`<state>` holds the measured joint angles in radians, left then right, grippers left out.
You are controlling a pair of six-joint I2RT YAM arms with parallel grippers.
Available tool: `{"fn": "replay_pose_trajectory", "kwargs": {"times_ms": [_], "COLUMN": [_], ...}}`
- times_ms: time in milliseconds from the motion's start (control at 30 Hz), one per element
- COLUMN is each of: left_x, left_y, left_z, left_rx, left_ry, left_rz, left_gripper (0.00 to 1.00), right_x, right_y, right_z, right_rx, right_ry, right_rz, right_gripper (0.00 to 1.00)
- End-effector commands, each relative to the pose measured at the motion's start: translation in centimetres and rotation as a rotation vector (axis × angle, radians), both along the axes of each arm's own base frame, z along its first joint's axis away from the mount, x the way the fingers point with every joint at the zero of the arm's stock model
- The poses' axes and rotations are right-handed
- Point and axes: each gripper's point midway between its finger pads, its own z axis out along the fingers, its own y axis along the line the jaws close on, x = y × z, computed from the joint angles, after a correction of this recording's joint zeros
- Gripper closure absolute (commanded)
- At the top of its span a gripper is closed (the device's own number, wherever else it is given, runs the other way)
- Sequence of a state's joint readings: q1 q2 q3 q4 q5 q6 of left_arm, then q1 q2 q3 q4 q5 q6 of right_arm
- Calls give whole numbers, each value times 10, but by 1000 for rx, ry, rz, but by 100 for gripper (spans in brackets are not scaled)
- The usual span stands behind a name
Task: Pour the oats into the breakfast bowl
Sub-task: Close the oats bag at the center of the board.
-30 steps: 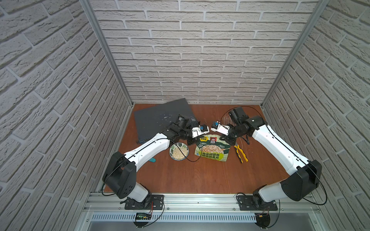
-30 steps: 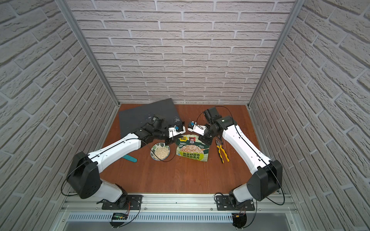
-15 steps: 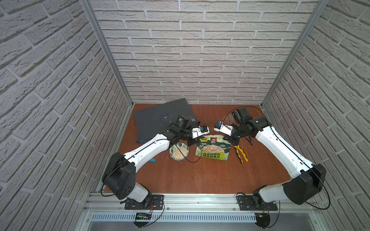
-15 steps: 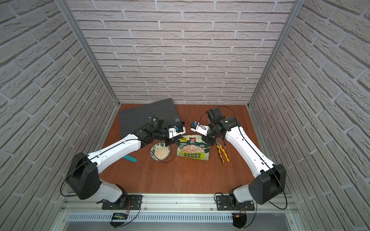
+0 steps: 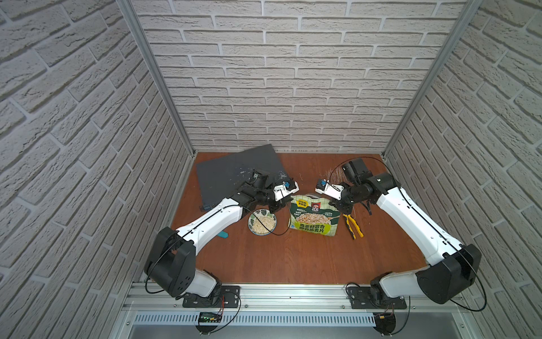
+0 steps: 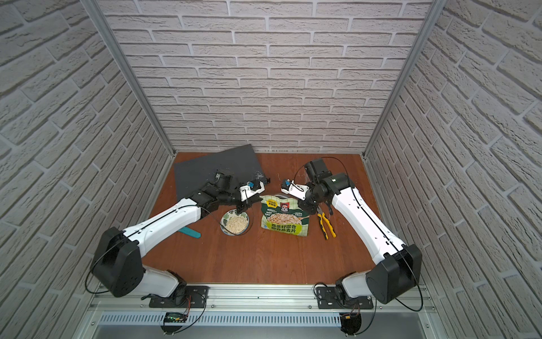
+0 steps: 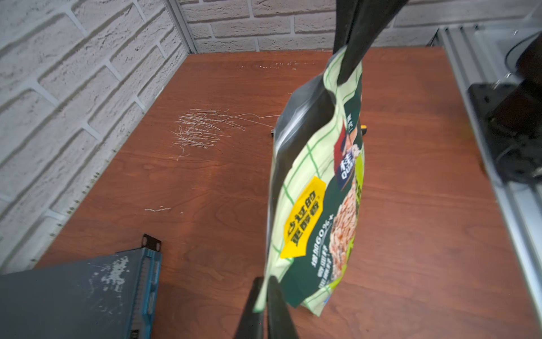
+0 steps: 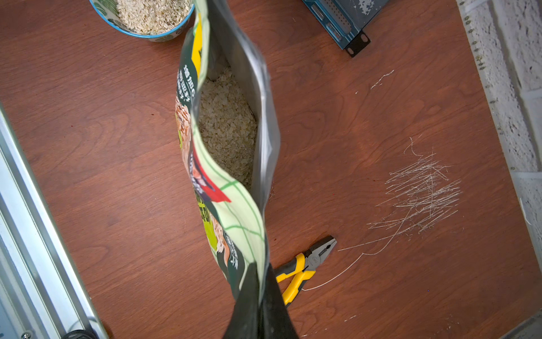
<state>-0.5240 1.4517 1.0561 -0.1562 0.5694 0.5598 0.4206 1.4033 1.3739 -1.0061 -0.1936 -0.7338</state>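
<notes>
White brick walls [image 5: 293, 88], seemingly wooden scratched tabletop [image 5: 293, 258]

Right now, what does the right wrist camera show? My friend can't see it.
An open green oat bag, pinched at one corner by black fingers, shows pale oats inside. A bowl of oats and yellow pliers sit on the brown table.

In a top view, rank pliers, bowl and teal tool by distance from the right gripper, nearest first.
1. Pliers, just beside the right gripper.
2. Bowl, across the pouch.
3. Teal tool, farther still, past the bowl.
</notes>
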Motion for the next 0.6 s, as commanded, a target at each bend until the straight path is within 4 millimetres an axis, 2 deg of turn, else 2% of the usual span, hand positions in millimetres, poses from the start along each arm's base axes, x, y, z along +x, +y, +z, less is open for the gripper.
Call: {"fn": "replay_pose_trajectory", "kwargs": {"times_ms": [0, 67, 300, 567], "left_x": [-2, -3, -9, -11], "left_y": [-7, -9, -12, -9], "left_z": [19, 22, 30, 29], "left_rx": [-77, -88, -111, -113], "left_ry": [-23, -26, -51, -64], "left_rz": [-33, -42, -58, -45], "left_gripper": [100, 100, 100, 100], "right_x": [-3, -4, -2, 4], "right_y": [3, 9, 34, 71], "right_z": [16, 18, 17, 9], "right_rx": [49, 66, 95, 111], "right_ry": [-33, -28, -8, 38], "right_rz": [8, 19, 80, 167], "right_gripper": [96, 89, 54, 38]}}
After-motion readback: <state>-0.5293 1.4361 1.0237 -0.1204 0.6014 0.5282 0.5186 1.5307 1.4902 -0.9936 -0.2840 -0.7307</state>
